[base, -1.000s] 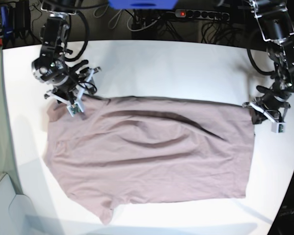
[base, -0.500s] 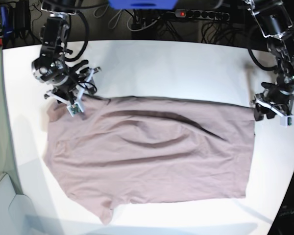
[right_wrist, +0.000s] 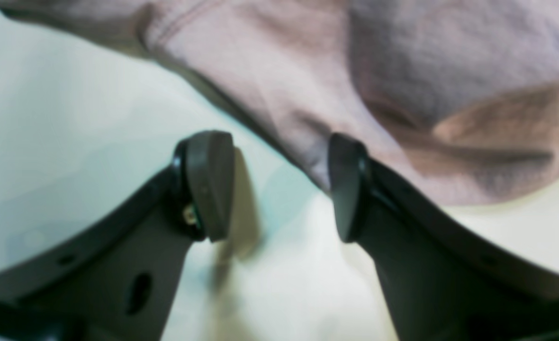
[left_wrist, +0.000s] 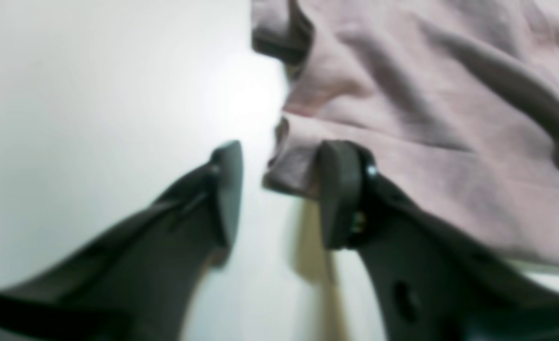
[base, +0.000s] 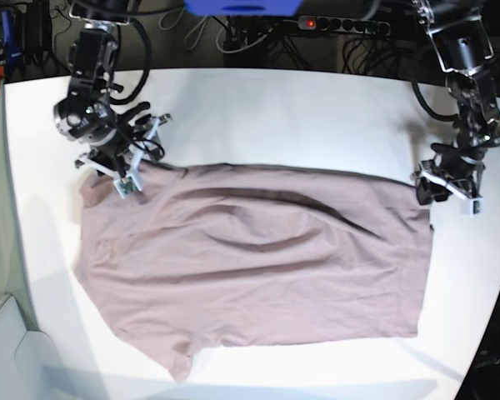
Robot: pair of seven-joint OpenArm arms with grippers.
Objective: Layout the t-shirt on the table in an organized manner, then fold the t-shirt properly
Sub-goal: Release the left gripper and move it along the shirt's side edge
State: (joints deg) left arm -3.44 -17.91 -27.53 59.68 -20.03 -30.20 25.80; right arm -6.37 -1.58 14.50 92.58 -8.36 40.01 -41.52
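T-shirt (base: 250,258), dusty mauve-pink, spread flat across the middle of the white desk (base: 275,117), sleeve ends toward 9 o'clock, hem toward 3 o'clock, a few long soft creases across the chest. Over at 10 o'clock of the shirt in the base view, right pincer (base: 125,171) parked at the upper sleeve corner; up close, jaws parted wide, one fingertip (right_wrist: 348,187) against the cloth edge, the other over bare desk, nothing clamped between them. Across to 3 o'clock, left pincer (base: 442,190) at the upper hem corner; wrist view blurred but clear enough: jaws partly open with a gap between them, one fingertip (left_wrist: 338,189) touching the hem corner, the other apart on white surface, no grip on fabric.
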